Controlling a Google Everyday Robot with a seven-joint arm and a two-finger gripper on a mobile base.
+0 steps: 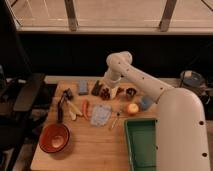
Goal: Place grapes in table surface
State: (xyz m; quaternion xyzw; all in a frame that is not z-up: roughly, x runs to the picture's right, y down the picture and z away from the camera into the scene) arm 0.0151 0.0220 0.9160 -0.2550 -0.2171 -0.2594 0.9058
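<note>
The grapes (105, 93), a small dark reddish bunch, lie on the far middle of the light wooden table surface (95, 150), right of a flat dark block (96, 88). My gripper (108, 86) hangs from the white arm (140, 80) directly over the grapes, hiding their upper part. I cannot tell whether it touches or holds them. A yellow-orange round fruit (132, 108) sits to the right of them.
A green tray (141, 142) fills the front right corner. A red bowl (54, 138) stands at front left. Utensils (63, 102), a pale blue packet (101, 115), a blue-grey block (82, 87) and a blue object (146, 102) lie mid-table. A black chair (22, 95) stands at left.
</note>
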